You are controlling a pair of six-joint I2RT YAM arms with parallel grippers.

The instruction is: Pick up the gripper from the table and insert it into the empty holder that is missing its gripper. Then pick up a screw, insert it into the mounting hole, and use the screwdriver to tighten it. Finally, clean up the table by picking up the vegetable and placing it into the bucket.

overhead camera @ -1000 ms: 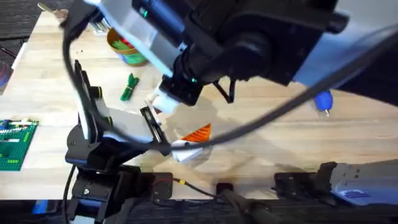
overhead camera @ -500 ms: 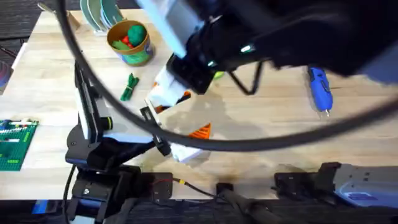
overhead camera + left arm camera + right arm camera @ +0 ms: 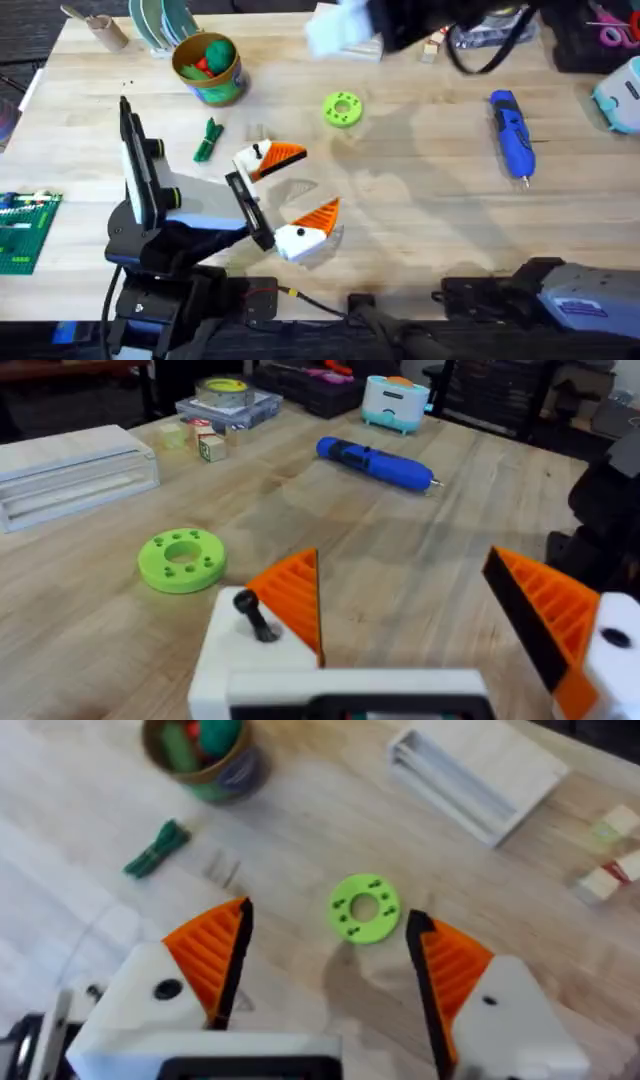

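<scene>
Nearest us, by the counter's near edge left of the middle, the left end effector [image 3: 318, 180] rests with its two fingers apart and nothing between them. Both of its white blocks carry an orange finger. In the left wrist view the gripper [image 3: 290, 600] sits in the once-empty holder [image 3: 240, 660], and a black screw [image 3: 250, 615] stands proud of that block. We judge the fitting done and the screw placed but not driven home, so tightening is the step in hand.

The next move calls for the screwdriver [image 3: 510, 135]. It lies alone toward the counter's right side, its long axis running near to far, with the metal tip pointing at the near edge and the blue handle toward the far edge. We would take it around the handle and bring the tip square onto the screw head.

Farther in on the left lies the vegetable [image 3: 207, 140], not yet cleared away. A green ring disc [image 3: 343, 109] sits near the middle. The bucket [image 3: 207, 65] stands close to the far left corner.

Over the far edge hangs the right end effector [image 3: 330, 915], fingers wide apart and empty.
</scene>
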